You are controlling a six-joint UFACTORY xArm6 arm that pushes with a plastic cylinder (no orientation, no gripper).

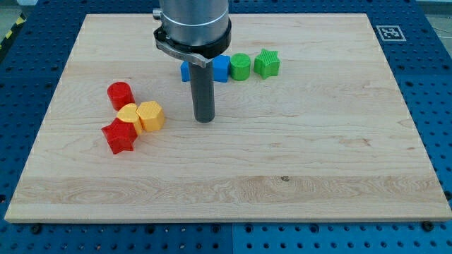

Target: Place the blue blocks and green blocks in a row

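Two blue blocks and two green blocks lie in a row near the view's top centre. From left: a blue block (186, 70) partly hidden behind my rod, a blue block (221, 68), a green cylinder (240, 67) and a green star-shaped block (267, 63). My tip (205, 118) rests on the board below the row, under the gap between the two blue blocks, apart from all blocks.
At the view's left sits a cluster: a red cylinder (121, 94), a yellow heart-shaped block (128, 114), a yellow hexagonal block (150, 116) and a red star-shaped block (119, 136). The wooden board (282, 155) lies on a blue perforated table.
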